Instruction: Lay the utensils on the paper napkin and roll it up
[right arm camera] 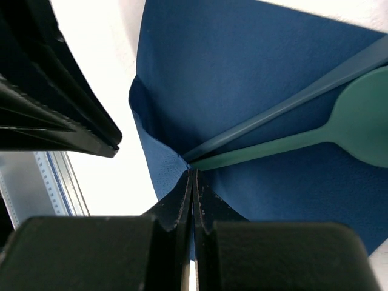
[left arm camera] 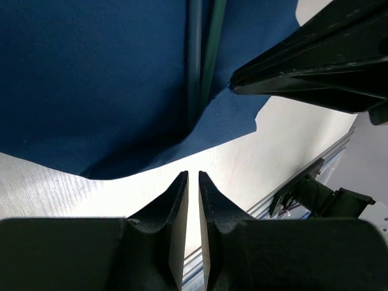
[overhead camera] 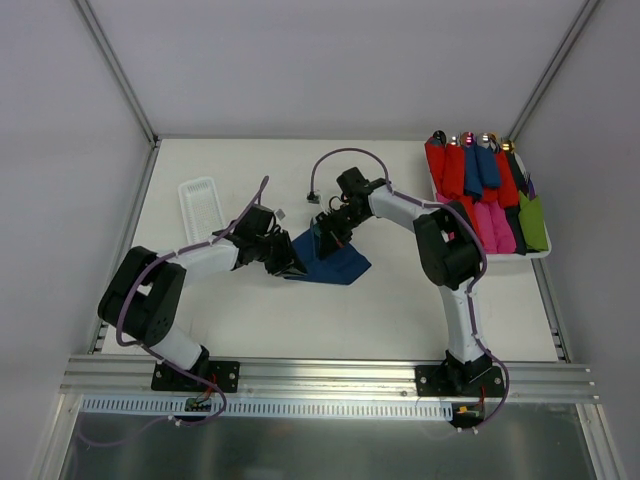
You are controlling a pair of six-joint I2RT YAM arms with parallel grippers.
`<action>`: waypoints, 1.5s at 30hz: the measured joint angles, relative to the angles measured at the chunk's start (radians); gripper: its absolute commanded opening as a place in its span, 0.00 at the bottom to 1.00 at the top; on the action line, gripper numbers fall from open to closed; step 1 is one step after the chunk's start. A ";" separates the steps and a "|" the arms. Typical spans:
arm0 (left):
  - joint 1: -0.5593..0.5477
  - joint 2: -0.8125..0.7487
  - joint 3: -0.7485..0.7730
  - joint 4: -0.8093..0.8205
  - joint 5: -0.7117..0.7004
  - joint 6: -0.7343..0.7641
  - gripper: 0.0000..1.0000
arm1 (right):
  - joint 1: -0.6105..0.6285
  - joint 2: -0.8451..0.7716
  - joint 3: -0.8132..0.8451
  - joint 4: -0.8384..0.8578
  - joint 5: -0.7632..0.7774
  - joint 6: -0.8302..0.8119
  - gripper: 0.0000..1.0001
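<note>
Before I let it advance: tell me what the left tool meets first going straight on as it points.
The left tool would probably first meet the lifted edge of the paper napkin just ahead; the utensils lie beyond, though depth is unclear.

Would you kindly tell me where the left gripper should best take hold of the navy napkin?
Probably the lifted edge of the napkin straight ahead of the left gripper, coming in low along the table. That edge seems to arch off the surface, leaving room for a finger beneath; the right gripper pinches the fold beside the utensils.
</note>
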 measured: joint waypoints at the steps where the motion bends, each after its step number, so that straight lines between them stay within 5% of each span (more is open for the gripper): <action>1: 0.000 0.008 0.001 0.002 0.000 -0.003 0.11 | 0.000 0.002 0.003 0.000 0.001 0.001 0.01; 11: 0.000 0.093 0.003 0.005 -0.003 -0.054 0.04 | -0.002 0.008 0.008 0.000 0.013 0.013 0.06; 16: 0.000 0.128 0.003 0.008 -0.003 -0.085 0.00 | -0.002 0.008 0.009 0.000 0.025 0.026 0.28; 20: -0.006 0.146 0.003 0.016 -0.002 -0.121 0.00 | -0.006 0.007 0.015 0.000 0.049 0.045 0.34; 26: -0.006 0.147 -0.004 0.029 -0.007 -0.169 0.00 | -0.084 -0.079 -0.029 0.006 0.108 0.103 0.34; 35: -0.006 0.156 -0.024 0.063 -0.011 -0.274 0.00 | -0.164 -0.480 -0.292 0.050 0.116 0.240 0.28; 45: -0.006 0.159 -0.045 0.096 -0.010 -0.325 0.00 | -0.073 -0.434 -0.447 0.173 0.062 0.434 0.20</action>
